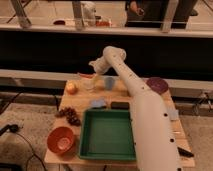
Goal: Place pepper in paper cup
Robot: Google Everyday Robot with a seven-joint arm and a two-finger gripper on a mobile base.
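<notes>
The paper cup (89, 84) is small and whitish and stands at the back left of the table, next to a light blue cup (109, 82). The pepper (85, 76) is a slender red-orange strip that lies right over the paper cup's rim. I cannot tell whether it rests on the cup or hangs from the gripper. My gripper (94, 67) is at the end of the long white arm, just above and slightly right of the paper cup, and it points down at it.
A yellow-orange fruit (71, 88) lies left of the paper cup. Dark grapes (70, 116) and an orange bowl (62, 140) are at the front left. A green tray (95, 142) is in the middle, with a blue sponge (98, 103), a dark block (120, 105) and a purple plate (157, 84) nearby.
</notes>
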